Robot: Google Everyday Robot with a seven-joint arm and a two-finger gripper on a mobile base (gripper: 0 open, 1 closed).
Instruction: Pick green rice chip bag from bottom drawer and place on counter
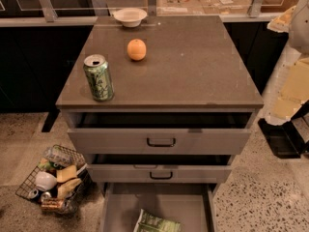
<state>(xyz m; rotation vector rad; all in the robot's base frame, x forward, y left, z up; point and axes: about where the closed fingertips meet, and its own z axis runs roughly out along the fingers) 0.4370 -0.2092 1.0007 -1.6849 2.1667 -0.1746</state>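
3 drawers stand pulled out below the counter (pixel 193 66). The bottom drawer (pixel 120 207), lowest below the counter, holds the green rice chip bag (pixel 157 223) near its front, visible part running left-right. The gripper (pixel 282 138) hangs right of the counter, above-right of the bag; it is spread open.

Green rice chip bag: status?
Gripper right of cabinet, off the bag. Green rice chip bag flat in open bottom drawer. Nothing covering it.

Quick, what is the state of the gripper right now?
Gripper: low at the right edge, beside the grey drawer cabinet; open.
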